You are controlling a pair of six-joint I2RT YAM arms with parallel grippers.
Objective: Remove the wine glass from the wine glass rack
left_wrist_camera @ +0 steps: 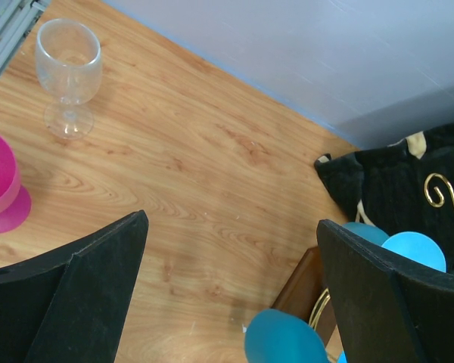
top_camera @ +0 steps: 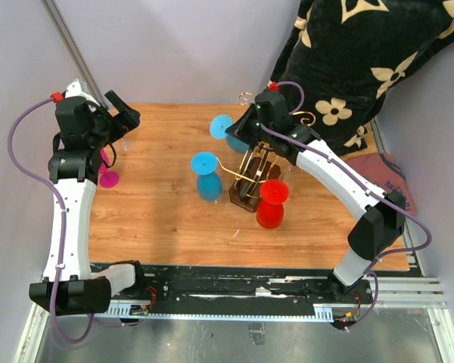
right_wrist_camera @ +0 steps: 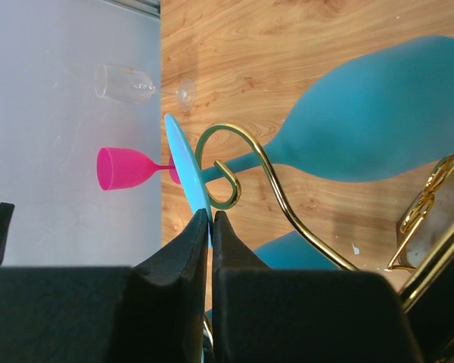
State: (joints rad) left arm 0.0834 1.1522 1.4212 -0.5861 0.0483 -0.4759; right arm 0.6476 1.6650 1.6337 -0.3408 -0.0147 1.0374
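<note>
"Checking the right gripper point(right_wrist_camera: 210, 219) first," says the inspector. "State of the fingers?"

"Pressed together, pad against pad," the operator replies. "The foot of the blue wine glass point(right_wrist_camera: 378, 113) runs its thin rim into the seam at the fingertips, so the pinch appears to be on that rim."

"Location of that glass?"

"On the wine glass rack point(top_camera: 251, 181). Its stem sits in a gold scroll hook point(right_wrist_camera: 216, 170), with the foot on one side of the wire and the bowl on the other. In the top view it hangs at the rack's far-left side, toward the back of the table point(top_camera: 159, 219)."

"Other items on the rack?"

"A second blue wine glass point(top_camera: 206, 175) hangs on the left side and a red wine glass point(top_camera: 272, 204) on the near side — both foot uppermost, bowl down. The rack's dark brown base rests on the wood."

"Left gripper point(left_wrist_camera: 231, 219)?"

"Fingers spread wide, nothing between them. It hovers over the far-left part of the table, well apart from the rack."

"Items near it?"

"A clear wine glass point(left_wrist_camera: 68, 68) stands upright on the wood, and a pink wine glass point(left_wrist_camera: 1, 189) stands near it."

"Background?"

"Black fabric with a cream flower pattern point(top_camera: 363, 53) hangs at the far-right corner — behind the rack."
</note>
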